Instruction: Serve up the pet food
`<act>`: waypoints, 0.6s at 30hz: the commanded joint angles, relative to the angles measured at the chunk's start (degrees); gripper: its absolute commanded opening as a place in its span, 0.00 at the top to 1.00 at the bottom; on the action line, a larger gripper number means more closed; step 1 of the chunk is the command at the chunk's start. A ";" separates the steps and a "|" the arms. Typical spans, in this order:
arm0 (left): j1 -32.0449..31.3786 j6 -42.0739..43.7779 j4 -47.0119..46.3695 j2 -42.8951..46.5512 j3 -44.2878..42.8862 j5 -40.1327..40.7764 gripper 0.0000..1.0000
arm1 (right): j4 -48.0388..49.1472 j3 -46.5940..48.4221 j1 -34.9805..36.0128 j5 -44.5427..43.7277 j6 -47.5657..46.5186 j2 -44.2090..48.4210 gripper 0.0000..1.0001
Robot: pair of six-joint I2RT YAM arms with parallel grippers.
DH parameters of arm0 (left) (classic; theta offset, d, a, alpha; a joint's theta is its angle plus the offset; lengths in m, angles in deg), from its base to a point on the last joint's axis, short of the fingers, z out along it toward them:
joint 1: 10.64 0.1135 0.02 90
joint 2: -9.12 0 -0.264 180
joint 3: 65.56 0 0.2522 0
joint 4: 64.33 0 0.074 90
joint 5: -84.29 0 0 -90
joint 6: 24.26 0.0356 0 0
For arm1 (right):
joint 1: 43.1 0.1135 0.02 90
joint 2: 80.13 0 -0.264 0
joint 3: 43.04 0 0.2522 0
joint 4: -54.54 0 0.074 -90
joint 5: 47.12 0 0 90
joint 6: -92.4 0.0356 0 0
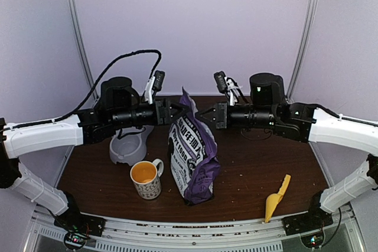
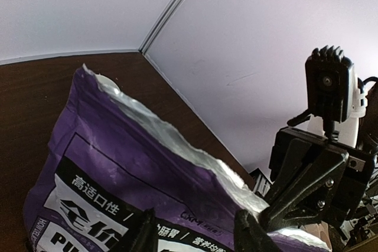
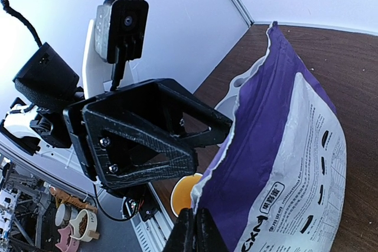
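Note:
The purple pet-food bag (image 1: 192,157) stands upright at mid-table, its torn top open. The pet food itself is hidden inside it. My right gripper (image 1: 208,116) pinches the bag's right top edge; in the right wrist view the gripper (image 3: 197,216) is shut on the torn rim of the bag (image 3: 283,163). My left gripper (image 1: 177,110) meets the left top edge. In the left wrist view the gripper (image 2: 195,219) is open, its fingers (image 2: 251,234) apart with the bag's printed face (image 2: 118,169) between them.
A grey pet bowl (image 1: 127,146) sits left of the bag, under the left arm. An orange-lined mug (image 1: 146,178) stands at the bag's front left, also the mug (image 3: 184,193). A yellow scoop (image 1: 276,199) lies at the front right.

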 commanded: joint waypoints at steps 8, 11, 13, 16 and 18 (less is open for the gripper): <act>-0.13 0.53 -1.94 -0.72 0.67 0.66 0.56 | -0.58 -1.42 0.63 -1.40 0.68 1.61 1.00; -0.14 0.57 -1.89 -0.74 0.56 0.61 0.50 | -0.52 -1.40 0.63 -1.61 0.75 1.71 1.00; -0.18 0.63 -1.94 -0.79 0.60 0.69 0.48 | -0.46 -1.43 0.64 -1.75 0.75 1.88 1.00; -0.17 0.59 -1.86 -0.92 0.50 0.66 0.44 | -0.26 -1.64 0.66 -1.44 0.75 1.85 1.00; -0.14 0.60 -1.83 -1.31 -0.09 0.42 0.43 | -0.15 -1.65 0.68 -1.05 0.83 1.74 1.00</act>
